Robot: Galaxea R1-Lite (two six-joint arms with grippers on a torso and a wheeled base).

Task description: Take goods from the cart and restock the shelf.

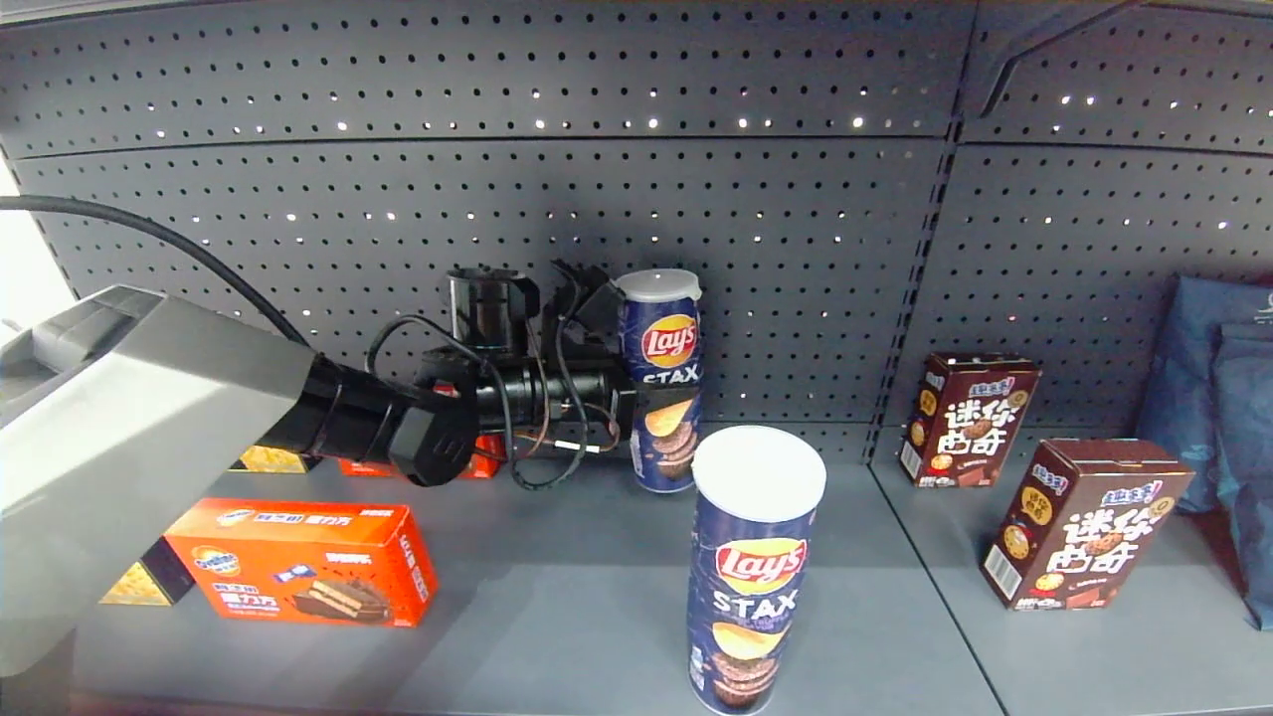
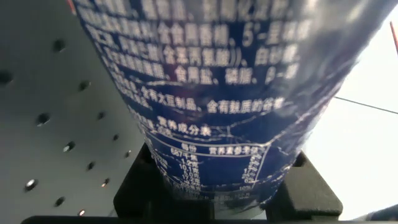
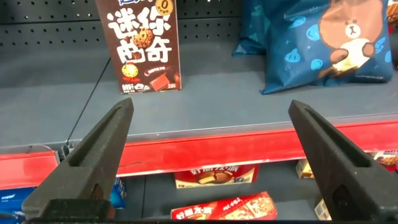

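A blue chips can (image 1: 661, 378) with a white lid is held upright just over the back of the grey shelf (image 1: 557, 597), close to the pegboard wall. My left gripper (image 1: 636, 398) comes in from the left and is shut on its middle. In the left wrist view the can (image 2: 211, 93) fills the space between the two black fingers (image 2: 140, 193). A second, identical can (image 1: 756, 567) stands upright nearer the shelf's front edge, apart from the first. My right gripper (image 3: 211, 155) hangs open with nothing in it, in front of the shelf's red edge strip (image 3: 205, 152).
An orange cake box (image 1: 298, 572) lies at the front left, with yellow cracker boxes (image 1: 134, 587) behind it. Two brown cookie boxes (image 1: 965, 418) (image 1: 1084, 522) stand on the right section, blue bags (image 1: 1223, 398) beyond them. Bare shelf lies between the cans and the orange box.
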